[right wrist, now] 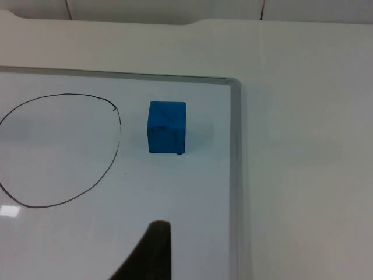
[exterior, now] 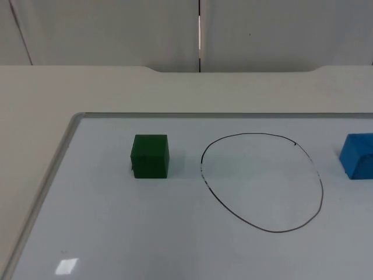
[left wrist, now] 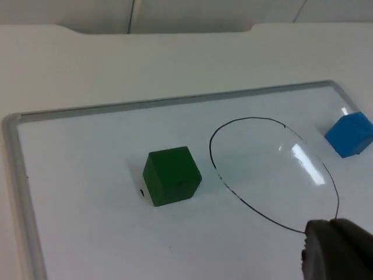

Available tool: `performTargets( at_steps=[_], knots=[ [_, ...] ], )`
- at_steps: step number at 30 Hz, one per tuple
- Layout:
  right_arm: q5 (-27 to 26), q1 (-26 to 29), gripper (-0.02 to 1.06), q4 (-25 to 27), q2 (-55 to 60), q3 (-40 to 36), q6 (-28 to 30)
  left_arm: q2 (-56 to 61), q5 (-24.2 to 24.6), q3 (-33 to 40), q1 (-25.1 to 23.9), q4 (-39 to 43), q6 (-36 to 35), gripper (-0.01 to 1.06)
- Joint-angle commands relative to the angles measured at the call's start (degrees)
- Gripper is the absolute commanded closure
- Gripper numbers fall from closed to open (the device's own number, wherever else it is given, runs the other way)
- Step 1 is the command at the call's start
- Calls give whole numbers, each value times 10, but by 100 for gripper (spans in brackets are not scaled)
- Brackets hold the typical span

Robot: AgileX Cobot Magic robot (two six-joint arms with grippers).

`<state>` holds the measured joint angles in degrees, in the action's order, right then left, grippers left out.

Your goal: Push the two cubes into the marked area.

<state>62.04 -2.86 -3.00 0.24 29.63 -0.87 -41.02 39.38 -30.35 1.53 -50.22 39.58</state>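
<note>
- My left claw is hovering above the whiteboard, with one dark fingertip showing; I cannot tell whether it is spread or pressed together.
- The green cube is sitting flat on the whiteboard ahead of my left claw and off to its left side, well apart from it and untouched.
- The marked area, a hand-drawn black oval, is lying just ahead of my left claw; its near edge is running right past the fingertip.
- The green cube is resting just outside that oval, near its left edge, not touching the line.
- My right claw is hanging over the right part of the whiteboard, one dark fingertip in sight; here too I cannot tell how it is set.
- The blue cube is standing ahead of my right claw, apart from it, flat on the board.
- It is sitting between the oval's right edge and the whiteboard's metal frame, outside the line and just beside it.
- The whiteboard is lying on the pale surface, which is running back to the grey partition wall.
</note>
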Motion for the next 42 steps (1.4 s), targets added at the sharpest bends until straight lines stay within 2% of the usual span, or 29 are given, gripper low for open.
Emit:
performTargets(
  at_steps=[1,3,9,13,18,21,23,27,31,35,42],
  knots=[
    [-3,3,-1,2,-2,0,0,-22,-6,-3,-3,-28,15,105],
    [-3,3,-1,2,-2,0,0,-59,-6,-3,-3,-71,62,105],
    [-3,3,-1,2,-2,0,0,-125,-6,-3,0,-141,132,105],
    [-3,3,-1,2,-2,0,0,-180,-17,-3,27,-182,180,105],
    [-3,3,-1,2,-2,0,0,-220,-57,-3,67,-191,184,105],
    [-3,3,-1,2,-2,0,0,-250,-99,-5,108,-192,191,105],
    [-3,3,-1,2,-2,0,0,-262,-105,-10,122,-189,191,105],
    [-3,3,-1,2,-2,0,0,-322,-138,-51,168,-185,190,105],
    [-3,3,-1,2,-2,0,0,-363,-162,-77,179,-185,183,105],
    [-3,3,-1,2,-2,0,0,-398,-162,-99,179,-188,179,105],
    [-3,3,-1,2,-2,0,0,-487,-213,-142,179,-188,170,105]
  ],
)
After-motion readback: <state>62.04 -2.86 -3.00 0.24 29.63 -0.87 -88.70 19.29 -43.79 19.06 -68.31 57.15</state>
